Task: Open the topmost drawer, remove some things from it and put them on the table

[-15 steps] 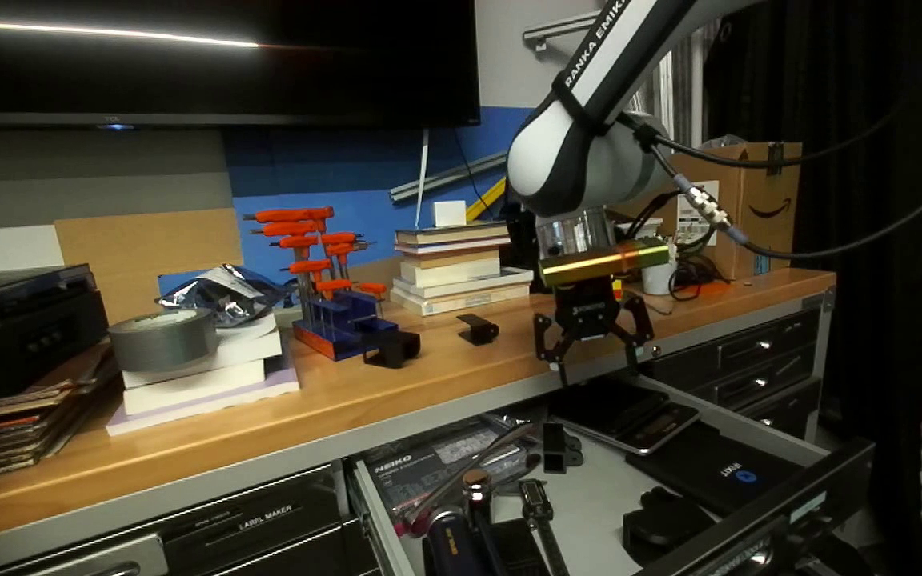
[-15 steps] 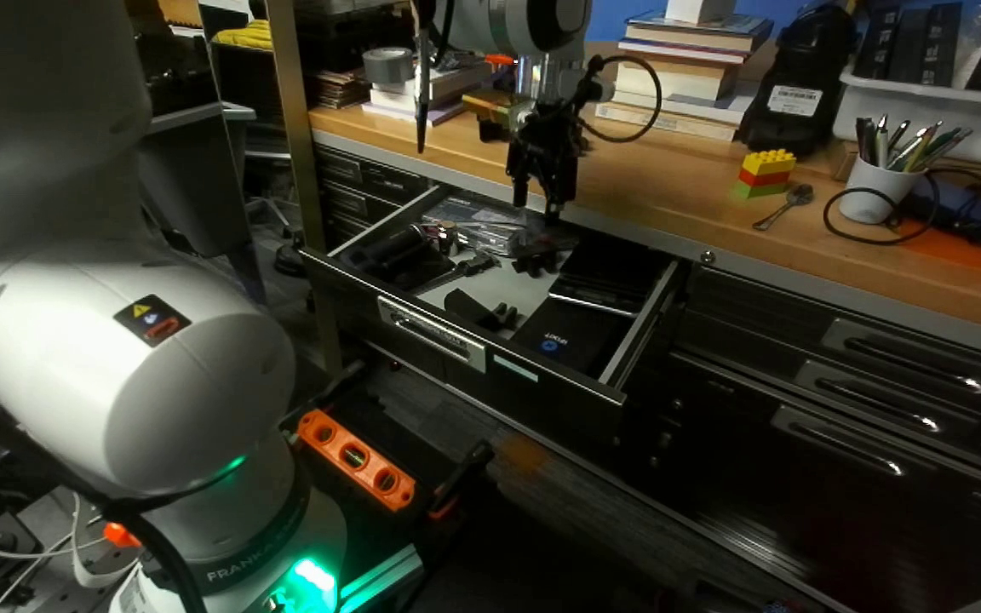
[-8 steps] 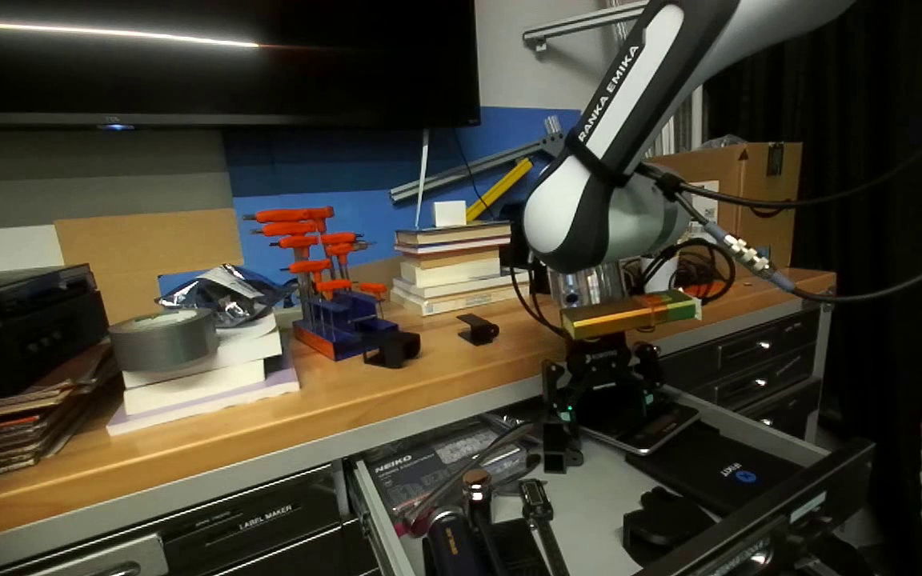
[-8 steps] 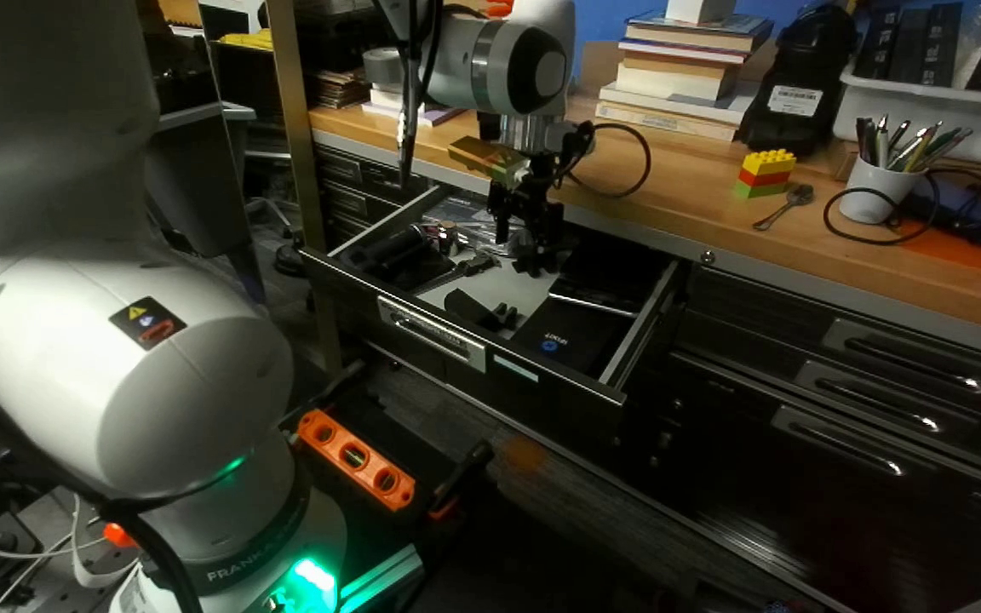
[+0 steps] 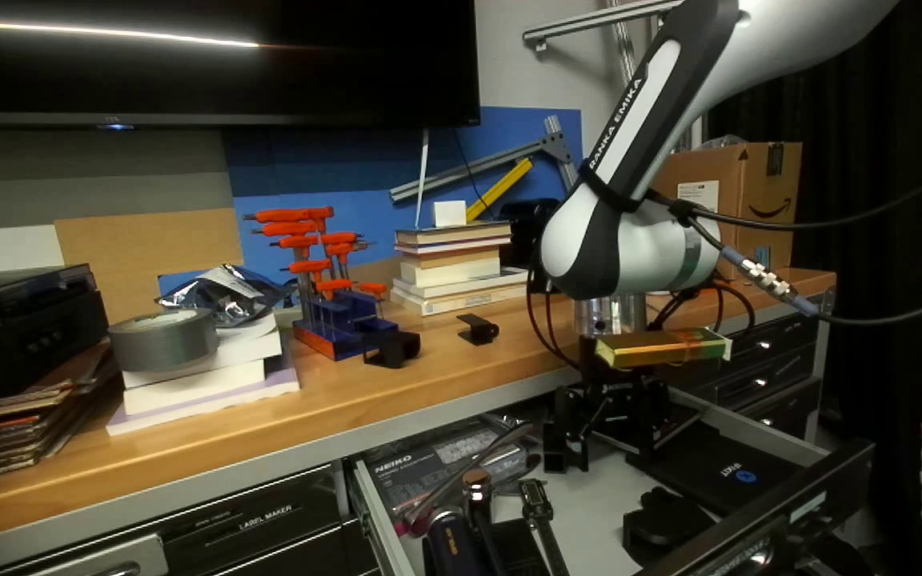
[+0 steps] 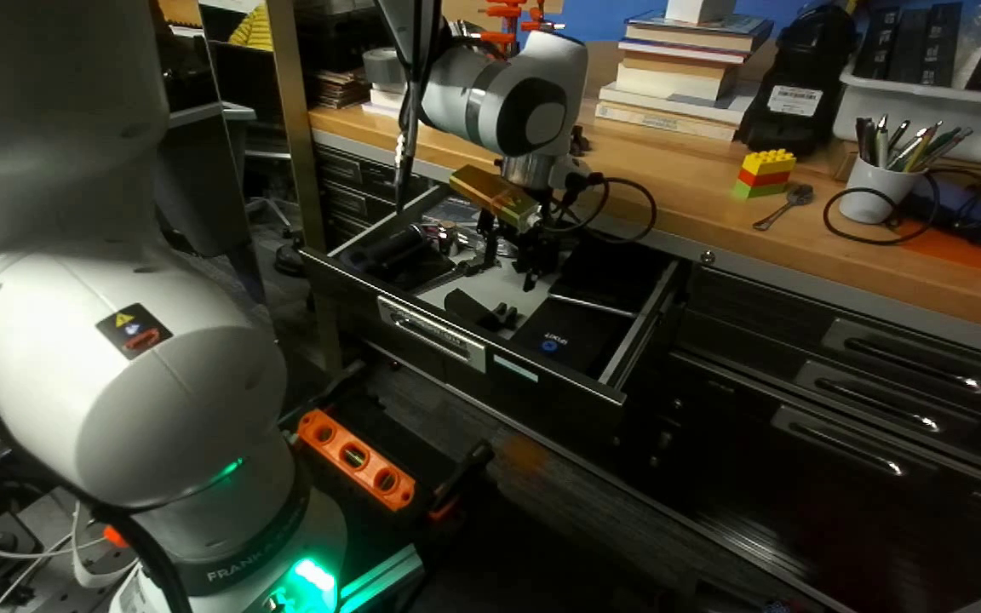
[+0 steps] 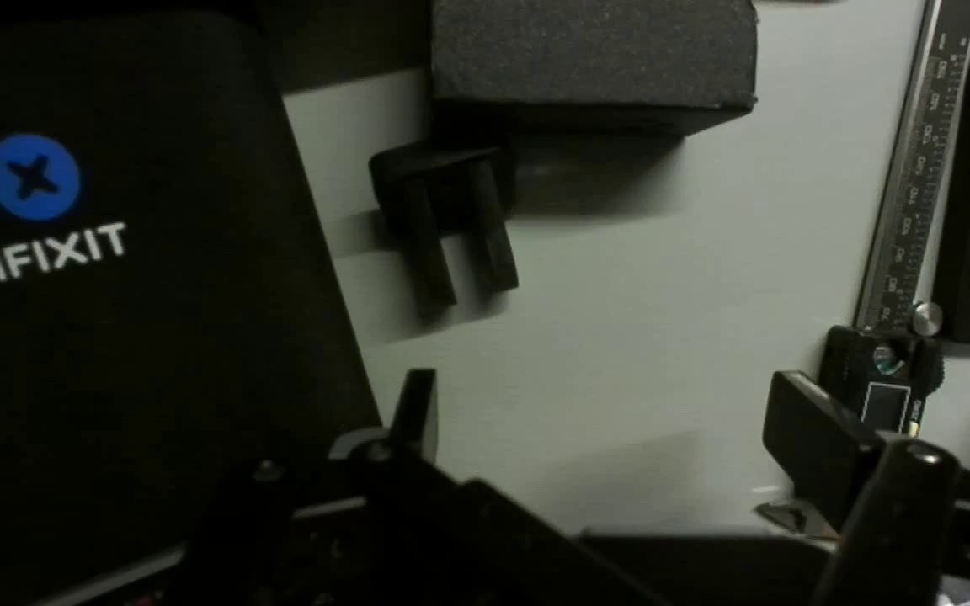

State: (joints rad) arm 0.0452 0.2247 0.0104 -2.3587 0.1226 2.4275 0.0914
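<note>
- Lower than in the earlier frame, the gripper [image 7: 603, 412] has sunk from above the open topmost drawer [image 5: 589, 500] to among its contents.
- Its jaws stand wide apart; in the wrist view, the drawer's pale floor shows between them.
- On that floor, ahead of the jaws and apart from them, lies a chunky black object [image 7: 594, 63] with two prongs.
- A second black object [image 5: 555, 458] lies close by one jaw in an exterior view; whether they touch cannot be told.
- Flanking the prongs are a black case [image 7: 114, 353] marked IFIXIT and a caliper [image 7: 910, 198].
- On the wooden table [image 5: 349, 392] sit a third black object [image 5: 399, 350], beside a blue stand [image 5: 325, 324] of red-handled tools [image 5: 297, 215], and a fourth black object [image 5: 483, 331].
- Beyond stands a stack of books [image 5: 453, 274].
</note>
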